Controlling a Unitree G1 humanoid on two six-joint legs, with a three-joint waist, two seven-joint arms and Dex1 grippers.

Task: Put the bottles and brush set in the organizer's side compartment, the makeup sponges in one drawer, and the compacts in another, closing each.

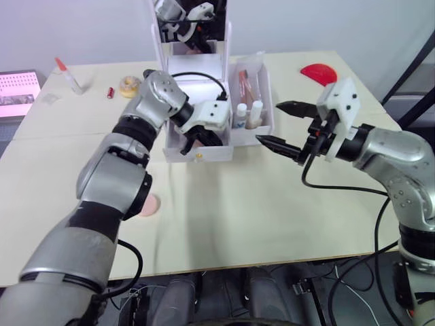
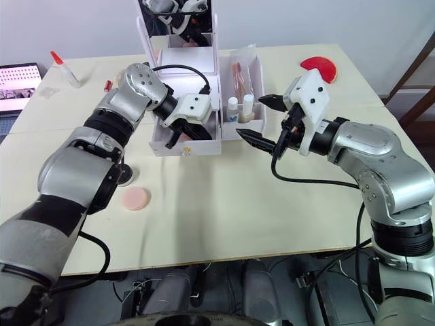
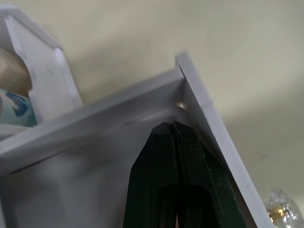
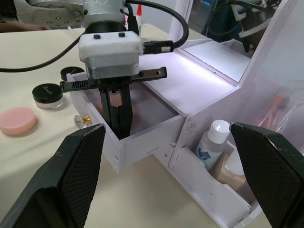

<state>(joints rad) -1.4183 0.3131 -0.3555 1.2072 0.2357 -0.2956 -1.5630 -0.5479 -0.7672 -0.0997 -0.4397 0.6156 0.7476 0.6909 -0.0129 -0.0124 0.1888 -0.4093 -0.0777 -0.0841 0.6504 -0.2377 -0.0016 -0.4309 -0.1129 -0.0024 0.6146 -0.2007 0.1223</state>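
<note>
The white organizer (image 2: 204,88) stands at the back centre with its mirror upright and one gold-knobbed drawer (image 4: 142,142) pulled out. My left gripper (image 4: 118,126) reaches down into that drawer, fingers shut with nothing between them. Something pale pink lies in the drawer beside the fingers. The two bottles (image 2: 240,109) stand in the side compartment, with the brush set (image 2: 239,73) behind them. One makeup sponge (image 2: 134,198) lies on the table left of the organizer. Two black compacts (image 4: 47,95) sit by the drawer. My right gripper (image 2: 251,117) hovers open just in front of the side compartment.
A glue bottle (image 2: 61,68), a small red item (image 1: 110,92) and a yellow roll (image 1: 129,86) lie at the back left. A red object (image 2: 319,68) sits at the back right. A screen (image 1: 17,92) stands beyond the table's left edge.
</note>
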